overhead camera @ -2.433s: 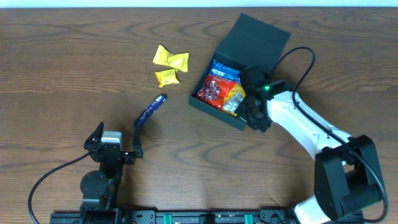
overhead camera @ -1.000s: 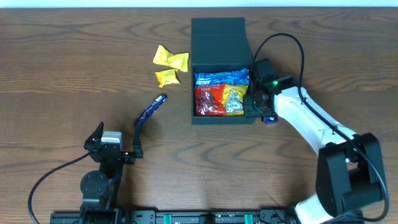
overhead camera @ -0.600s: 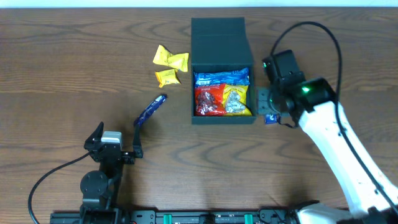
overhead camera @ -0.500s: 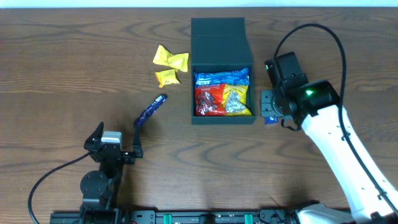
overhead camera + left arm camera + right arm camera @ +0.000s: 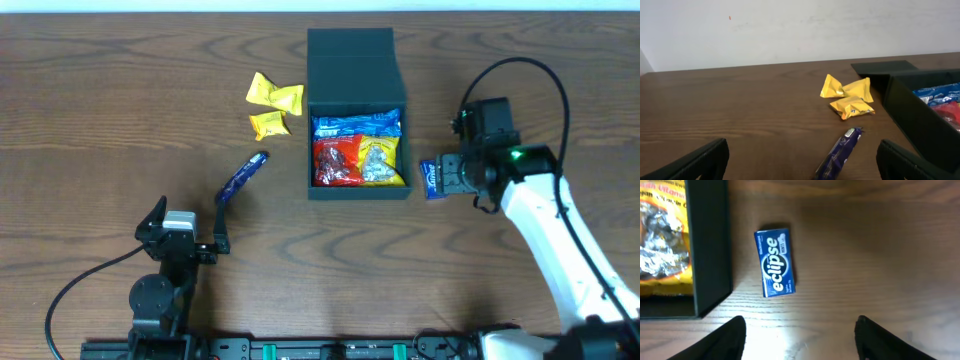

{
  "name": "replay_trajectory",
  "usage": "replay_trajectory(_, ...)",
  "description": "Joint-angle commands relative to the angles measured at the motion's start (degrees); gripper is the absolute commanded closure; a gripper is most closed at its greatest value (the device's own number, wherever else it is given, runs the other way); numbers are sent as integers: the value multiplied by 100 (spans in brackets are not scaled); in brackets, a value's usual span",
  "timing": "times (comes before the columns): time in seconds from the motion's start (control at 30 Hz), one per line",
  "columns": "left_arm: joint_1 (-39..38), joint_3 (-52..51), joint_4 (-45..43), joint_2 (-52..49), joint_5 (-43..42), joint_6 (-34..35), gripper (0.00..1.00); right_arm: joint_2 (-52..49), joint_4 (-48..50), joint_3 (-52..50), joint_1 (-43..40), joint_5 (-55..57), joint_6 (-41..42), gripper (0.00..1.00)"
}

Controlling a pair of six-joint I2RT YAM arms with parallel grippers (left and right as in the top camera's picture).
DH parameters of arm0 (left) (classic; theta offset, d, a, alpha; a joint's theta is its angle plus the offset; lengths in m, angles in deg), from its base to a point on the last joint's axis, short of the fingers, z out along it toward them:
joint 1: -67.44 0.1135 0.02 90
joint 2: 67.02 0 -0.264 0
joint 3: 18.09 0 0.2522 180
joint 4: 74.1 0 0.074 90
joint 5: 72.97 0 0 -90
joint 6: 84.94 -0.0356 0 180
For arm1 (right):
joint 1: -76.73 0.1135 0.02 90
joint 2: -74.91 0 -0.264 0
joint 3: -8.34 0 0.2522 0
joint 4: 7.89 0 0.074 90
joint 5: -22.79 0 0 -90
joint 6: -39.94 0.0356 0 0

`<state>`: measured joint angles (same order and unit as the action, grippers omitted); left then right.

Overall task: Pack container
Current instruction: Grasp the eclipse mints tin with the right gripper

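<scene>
Container (image 5: 350, 60): sits mid-desk, lid flap thrown open toward the far edge. The tray is nearly full, with a blue packet (image 5: 356, 124) at the back, a red one (image 5: 335, 163) and a yellow-and-silver one (image 5: 380, 162) in front.

My right end effector (image 5: 799, 342): spread wide, holding nothing, hanging over bare wood just right of the container.

Eclipse gum pack (image 5: 775, 262): flat, label up, just beside the container's right wall but not touching it.

Judged step: pick up the gum pack and put it in.
- The pack is thin and flat, so I should come straight down and close across its short width.
- The inner finger needs room, because the gap to the wall is narrow. Nudging the wall would shift the container.
- Lift clear of the rim before moving across, and drop the pack onto the packets gently.

My left end effector (image 5: 804, 150): also spread, empty, raised near the front edge.

Desk (image 5: 120, 100): dark grained wood, slightly glossy, so a flat pack may slide under a finger. A plain pale wall (image 5: 790, 25) stands behind it.

Loose to the left of the container: two yellow packets (image 5: 272, 105) and a blue wrapped bar (image 5: 243, 177).
</scene>
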<state>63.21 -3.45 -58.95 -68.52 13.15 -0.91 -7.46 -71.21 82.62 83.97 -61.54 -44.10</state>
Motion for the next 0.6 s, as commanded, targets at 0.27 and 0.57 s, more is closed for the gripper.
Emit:
replay_trajectory(0.27, -9, -63, 267, 13, -4, 22, 5, -1117, 74, 33, -249, -914, -1226, 8)
replay_trajectory(0.57, -9, -63, 267, 13, -4, 22, 5, -1517, 619, 46, -306, -916, -1180, 8)
